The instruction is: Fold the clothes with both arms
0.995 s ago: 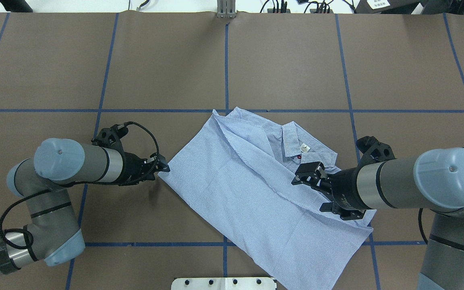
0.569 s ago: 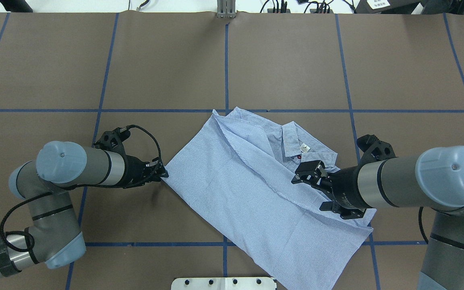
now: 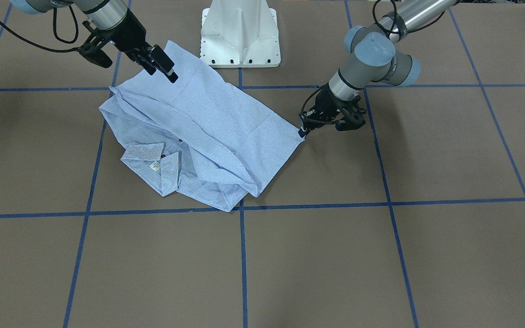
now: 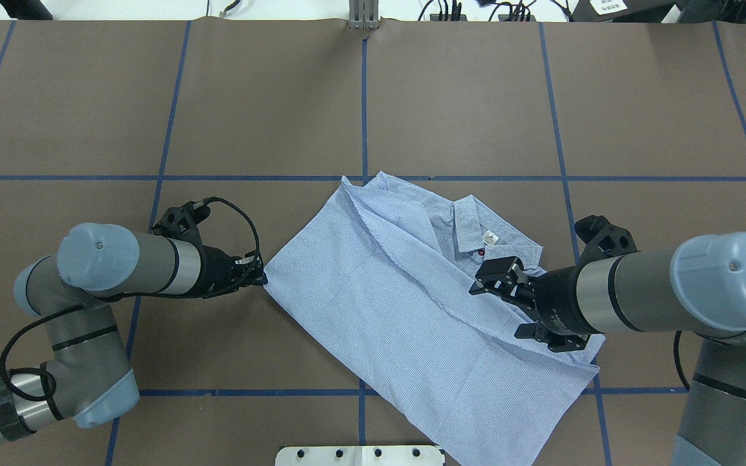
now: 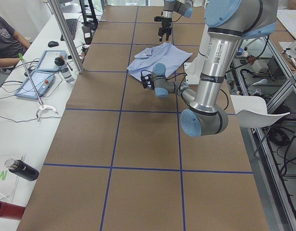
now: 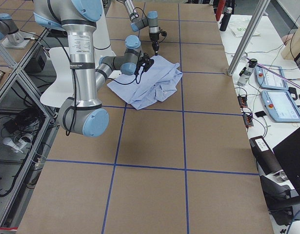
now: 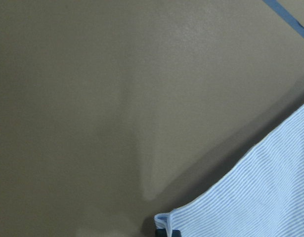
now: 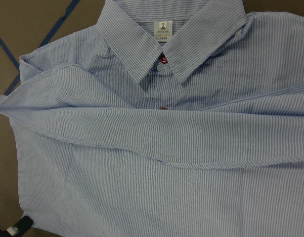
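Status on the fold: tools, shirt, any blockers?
Left tool shut on shirt corner. Right tool open, over shirt. Shirt lying part-folded. No blockers seen.

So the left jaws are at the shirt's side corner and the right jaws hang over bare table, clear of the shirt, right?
Wrong on the right jaws: they hang over the shirt, beside its collar, as the overhead exterior view shows. The left jaws are at the shirt's side corner.
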Robot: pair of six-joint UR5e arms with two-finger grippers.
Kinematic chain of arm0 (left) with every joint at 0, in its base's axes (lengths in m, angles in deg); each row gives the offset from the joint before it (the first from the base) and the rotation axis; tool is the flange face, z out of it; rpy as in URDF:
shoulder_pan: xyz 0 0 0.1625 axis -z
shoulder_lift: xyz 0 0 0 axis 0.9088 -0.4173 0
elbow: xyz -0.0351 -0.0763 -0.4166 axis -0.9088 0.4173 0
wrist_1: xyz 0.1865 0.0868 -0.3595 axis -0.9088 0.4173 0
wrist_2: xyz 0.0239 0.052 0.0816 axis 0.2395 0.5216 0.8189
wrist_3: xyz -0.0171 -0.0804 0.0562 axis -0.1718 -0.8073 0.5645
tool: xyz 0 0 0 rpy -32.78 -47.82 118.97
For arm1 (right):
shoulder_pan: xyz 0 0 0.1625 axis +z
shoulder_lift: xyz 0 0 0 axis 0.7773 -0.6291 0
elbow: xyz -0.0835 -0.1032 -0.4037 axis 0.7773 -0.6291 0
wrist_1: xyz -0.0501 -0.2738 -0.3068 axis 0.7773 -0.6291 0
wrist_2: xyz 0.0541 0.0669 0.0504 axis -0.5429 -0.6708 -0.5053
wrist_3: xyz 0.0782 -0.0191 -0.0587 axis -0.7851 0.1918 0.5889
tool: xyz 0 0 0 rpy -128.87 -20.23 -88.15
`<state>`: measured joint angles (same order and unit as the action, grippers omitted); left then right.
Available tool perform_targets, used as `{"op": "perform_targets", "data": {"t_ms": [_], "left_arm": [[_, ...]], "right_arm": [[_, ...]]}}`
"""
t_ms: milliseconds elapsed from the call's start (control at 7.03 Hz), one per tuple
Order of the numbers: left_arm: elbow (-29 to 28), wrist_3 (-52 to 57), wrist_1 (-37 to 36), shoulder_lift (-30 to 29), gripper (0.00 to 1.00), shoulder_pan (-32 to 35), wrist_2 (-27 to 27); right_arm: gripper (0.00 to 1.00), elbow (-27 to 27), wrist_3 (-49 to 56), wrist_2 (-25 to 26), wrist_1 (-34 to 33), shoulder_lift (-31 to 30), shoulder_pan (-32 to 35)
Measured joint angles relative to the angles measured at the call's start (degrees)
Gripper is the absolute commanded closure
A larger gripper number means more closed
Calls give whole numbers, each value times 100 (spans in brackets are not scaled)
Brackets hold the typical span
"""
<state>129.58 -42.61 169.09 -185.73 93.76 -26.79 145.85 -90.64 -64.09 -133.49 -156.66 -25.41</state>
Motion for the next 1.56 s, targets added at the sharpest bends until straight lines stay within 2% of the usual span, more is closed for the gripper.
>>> {"op": "perform_targets", "data": {"t_ms": [142, 284, 569, 711, 853, 995, 1137, 1279, 1422, 1564], "left_arm": [[-178, 226, -7, -129, 100, 234, 0], [-630, 567, -6, -500, 100, 571, -6], [-2145, 1225, 53, -1689, 100, 1308, -19], [-2887, 1509, 89, -2276, 88, 1592, -16], [-3536, 1678, 140, -2802, 58, 1768, -3], [-3938, 1746, 186, -3166, 48, 1850, 6], [-4082, 1776, 207, -3362, 46, 1880, -1], [-3964, 1803, 190, -3358, 45, 1905, -88], [-3443, 1823, 93, -3086, 45, 1952, -423], [-2657, 1833, -60, -2607, 46, 2022, -831]], "right_arm": [[0, 0, 2, -1, 0, 5, 2], [0, -1, 0, 0, 0, 9, 5], [0, -7, -2, 19, 0, 15, 12], [0, -15, 0, 48, 0, 29, 20], [0, -51, 4, 77, 0, 84, 34], [0, -187, 6, 137, -2, 246, 51], [0, -422, 6, 292, -8, 519, 61], [0, -664, 7, 511, -14, 783, 55], [0, -863, 7, 703, -21, 1007, 36], [0, -972, 26, 795, -71, 1143, 1]]}}
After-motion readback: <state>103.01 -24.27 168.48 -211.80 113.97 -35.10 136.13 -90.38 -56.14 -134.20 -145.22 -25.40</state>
